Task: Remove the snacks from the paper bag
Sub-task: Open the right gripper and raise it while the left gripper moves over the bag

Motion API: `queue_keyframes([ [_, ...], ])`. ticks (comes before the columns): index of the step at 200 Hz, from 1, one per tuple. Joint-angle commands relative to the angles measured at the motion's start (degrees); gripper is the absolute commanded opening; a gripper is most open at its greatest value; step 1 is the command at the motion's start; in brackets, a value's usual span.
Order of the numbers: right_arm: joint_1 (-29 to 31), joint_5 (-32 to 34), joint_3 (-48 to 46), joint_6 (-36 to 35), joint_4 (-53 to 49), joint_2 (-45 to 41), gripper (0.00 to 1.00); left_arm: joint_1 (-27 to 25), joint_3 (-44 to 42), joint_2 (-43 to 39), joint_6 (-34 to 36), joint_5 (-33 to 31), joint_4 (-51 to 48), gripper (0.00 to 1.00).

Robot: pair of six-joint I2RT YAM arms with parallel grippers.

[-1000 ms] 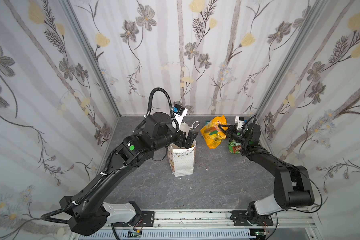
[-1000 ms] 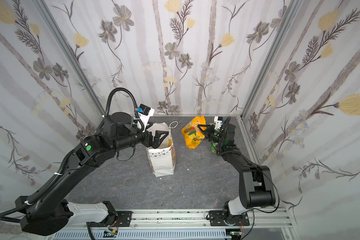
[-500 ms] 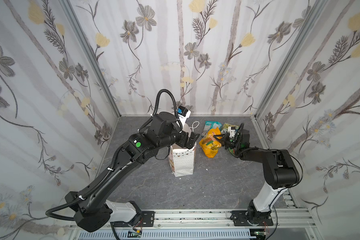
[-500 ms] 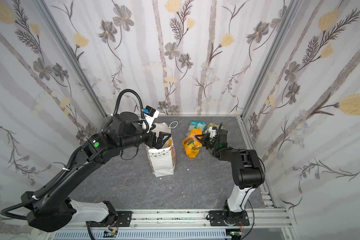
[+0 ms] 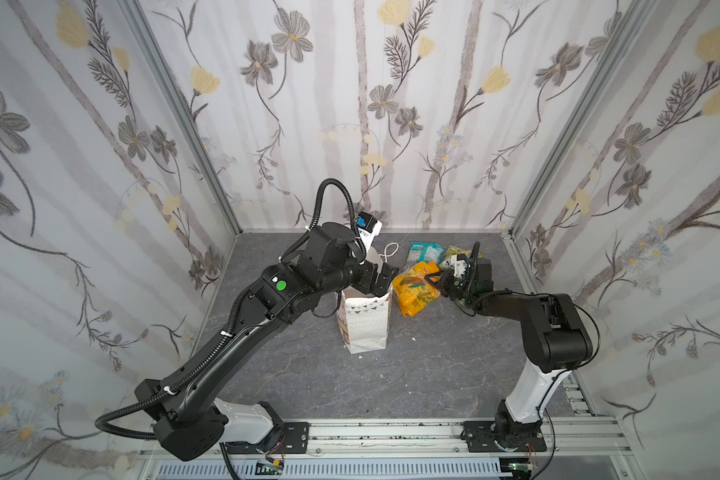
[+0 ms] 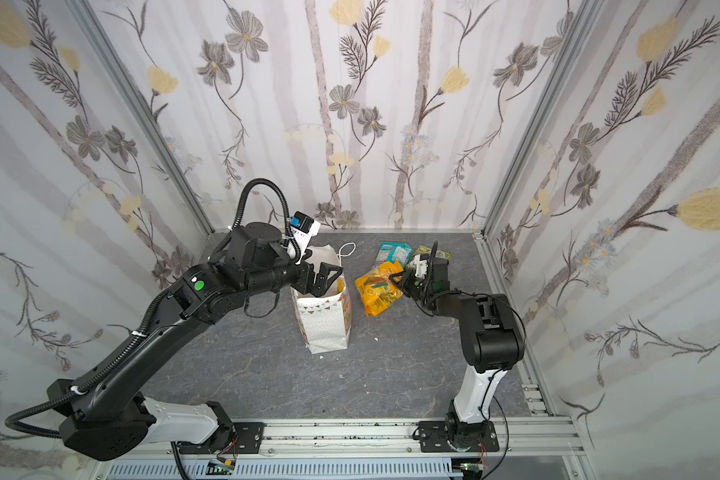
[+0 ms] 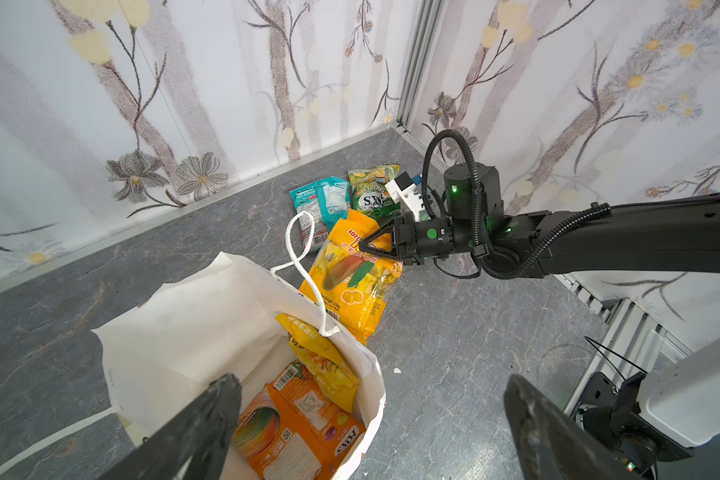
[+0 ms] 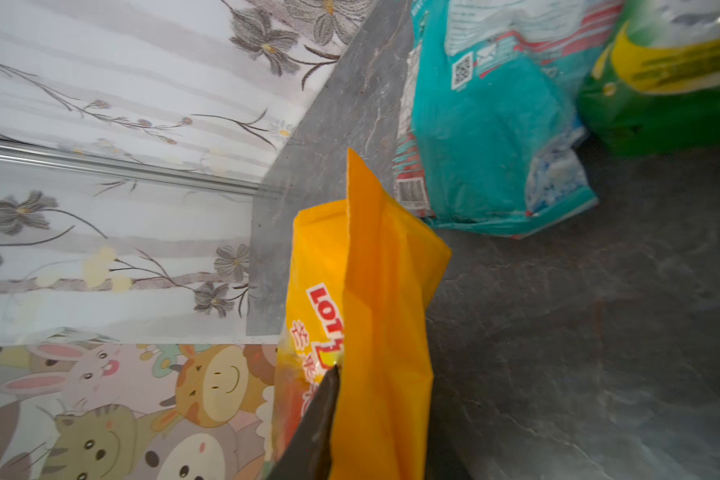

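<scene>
Top views, bag: your bag (image 5: 366,328) stands upright in the middle of the table (image 5: 391,386), mouth up, long axis vertical.
Top views, out so far: three packets lie on the table, beyond the bag and to its right: a teal packet (image 5: 422,250), a green packet (image 5: 454,254) and the big packet (image 5: 416,291).
Top views, big packet: it lies just beside the bag. Its long axis runs slightly aslant, from the teal packet at the far end toward the arm bases.
Top views, left gripper (image 6: 327,281): spread wide and holding nothing, it hangs over the bag mouth.
Top views, right gripper (image 5: 432,277): it is low, with its tips at the big packet's far end.
Left wrist, inside the bag: you have a yellow packet (image 7: 316,353) standing on end against the wall and an orange packet (image 7: 308,436) lying flatter below it. Nothing else shows inside.
Left wrist, right gripper: its tips are close together on the big packet's upper edge.
Right wrist, grip: one finger (image 8: 316,424) lies along the big packet's fold and the other is hidden. You cannot tell whether the tips grip the packet or only touch it.
Right wrist, surroundings: the bag's animal print is right behind the big packet, with the teal and green packets farther off.
Progress: three are out and at least two are left, so you are likely near halfway.
</scene>
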Motion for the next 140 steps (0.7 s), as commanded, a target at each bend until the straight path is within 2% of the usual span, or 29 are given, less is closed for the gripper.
queue_keyframes([
  [1,0.07,4.97,1.18,-6.95,-7.47,-0.79,0.34,0.23,0.03,0.4,-0.33,0.05,1.06,1.0],
  [90,0.14,15.06,2.24,-13.31,-16.98,-8.15,0.54,2.17,1.67,2.96,-0.87,-6.29,-3.75,1.0],
  [140,0.07,17.79,4.45,-15.81,-21.44,-14.26,0.58,4.61,3.87,5.52,-2.18,-7.17,-6.11,1.0],
])
